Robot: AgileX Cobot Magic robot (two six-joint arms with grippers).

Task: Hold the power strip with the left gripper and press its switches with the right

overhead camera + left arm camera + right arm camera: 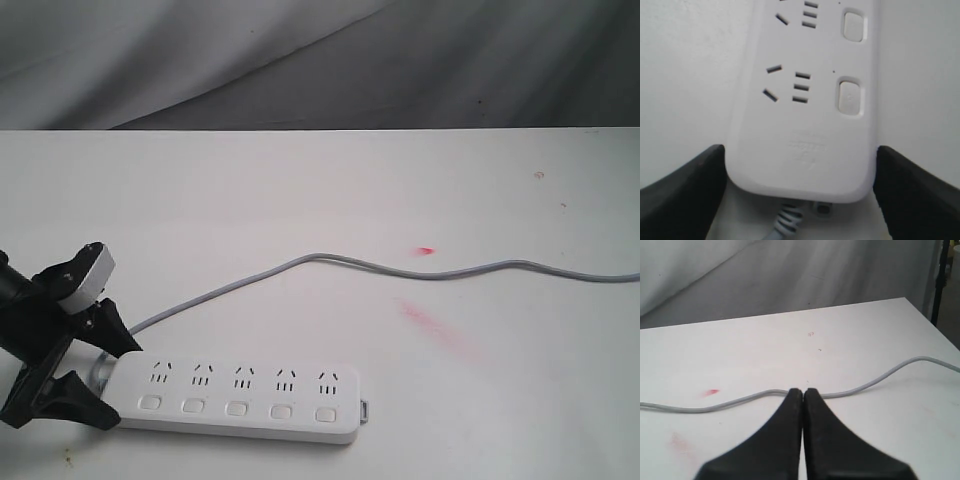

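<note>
The white power strip (240, 400) lies flat near the table's front left, with five square switches (236, 408) in a row under its sockets. My left gripper (122, 383), the black claw with a white block, straddles the strip's cord end. In the left wrist view the left gripper (800, 150) has one finger pressed against each long side of the power strip (805, 125), with two switches (850, 96) in sight. My right gripper (802, 391) is shut on nothing, above the grey cord (865, 385), away from the strip. It is outside the exterior view.
The grey cord (330, 258) runs from the strip's left end across the white table (300, 180) to the right edge. Red stains (440, 330) mark the middle of the table. A grey cloth backdrop (300, 60) hangs behind the far edge.
</note>
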